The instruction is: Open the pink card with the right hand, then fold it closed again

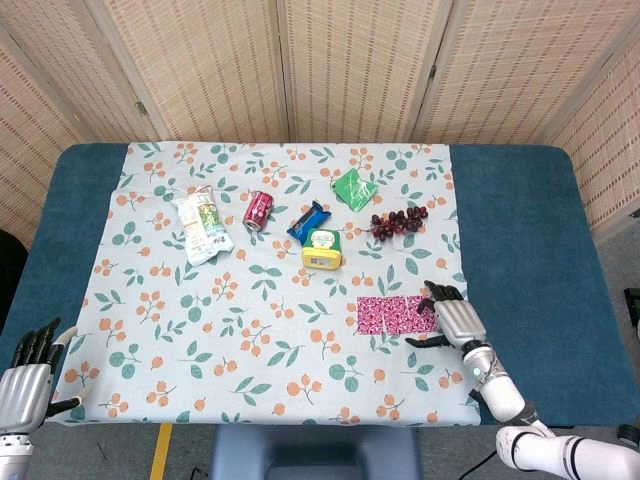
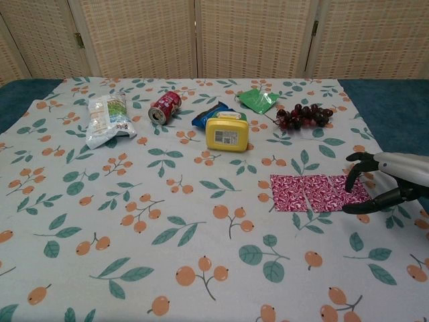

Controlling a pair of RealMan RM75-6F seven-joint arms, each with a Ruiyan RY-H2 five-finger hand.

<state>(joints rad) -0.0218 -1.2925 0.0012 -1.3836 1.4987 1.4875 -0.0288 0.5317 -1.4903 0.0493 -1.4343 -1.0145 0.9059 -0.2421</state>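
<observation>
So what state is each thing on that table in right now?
Card: lying flat, apparently opened out.
Right hand: at the card's right edge, fingers curled over it, holding nothing.
Left hand: open, off the table's near left corner.
Can: on its side.
Yellow box: closed.
White bag: lying flat.

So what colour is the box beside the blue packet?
Yellow box, with a pale label; the chest view shows it best.

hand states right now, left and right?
Left hand: open, holding nothing, at the table's near edge.
Right hand: fingers touch the pink card's right end; it is not gripped.
</observation>
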